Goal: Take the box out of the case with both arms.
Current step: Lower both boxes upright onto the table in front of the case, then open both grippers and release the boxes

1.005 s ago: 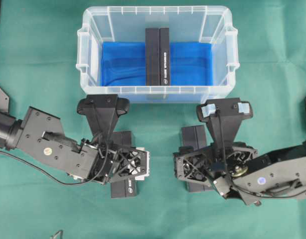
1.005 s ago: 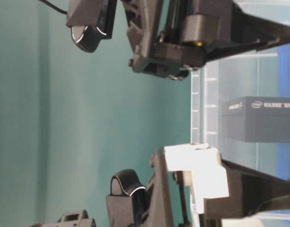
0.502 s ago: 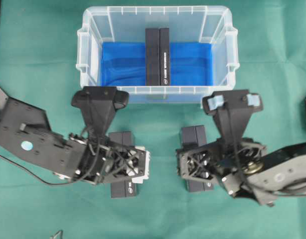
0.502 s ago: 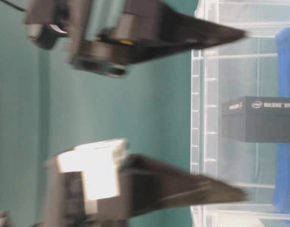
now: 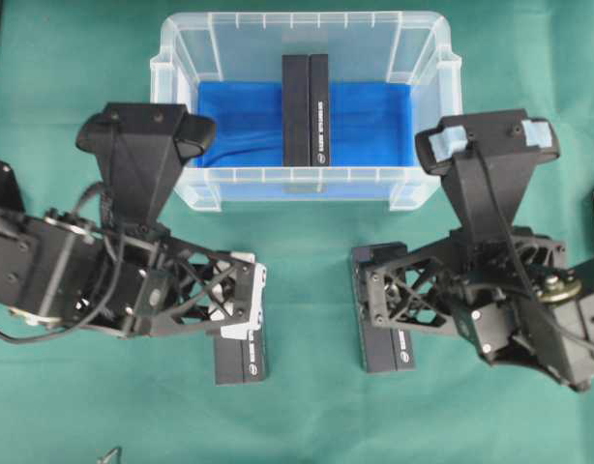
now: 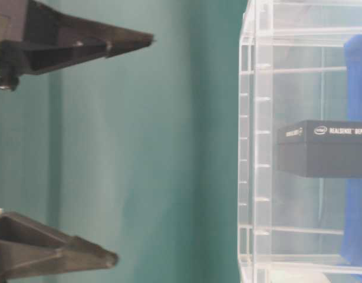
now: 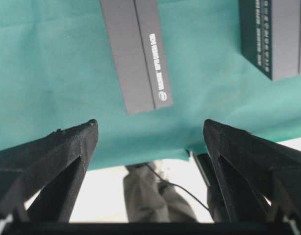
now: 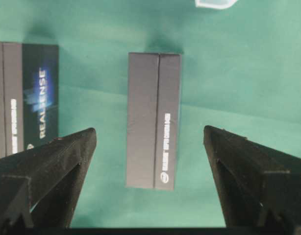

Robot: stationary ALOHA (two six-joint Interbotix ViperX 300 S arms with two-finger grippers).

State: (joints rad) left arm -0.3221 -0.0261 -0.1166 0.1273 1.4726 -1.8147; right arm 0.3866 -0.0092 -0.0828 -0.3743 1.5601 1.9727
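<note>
A clear plastic case [image 5: 176, 72] is seen from above on a green-covered table [image 5: 74, 77], its bottom lined with a blue sheet [image 5: 239, 121]. One dark box [image 5: 306, 109] stands on edge inside the case, at the middle, against the far wall. Two further dark boxes lie flat on the table in front of the case: one [image 5: 241, 360] is partly covered by the left arm, the other [image 5: 386, 350] by the right arm. The left pincer [image 7: 149, 128] is held wide open and empty above the cloth — both pointed tips are well apart, gripping nothing. The right pincer [image 8: 149, 134] is likewise spread wide and empty, with a box framed between its tips on the table below. Both pincers are outside the case, on its near side.
</note>
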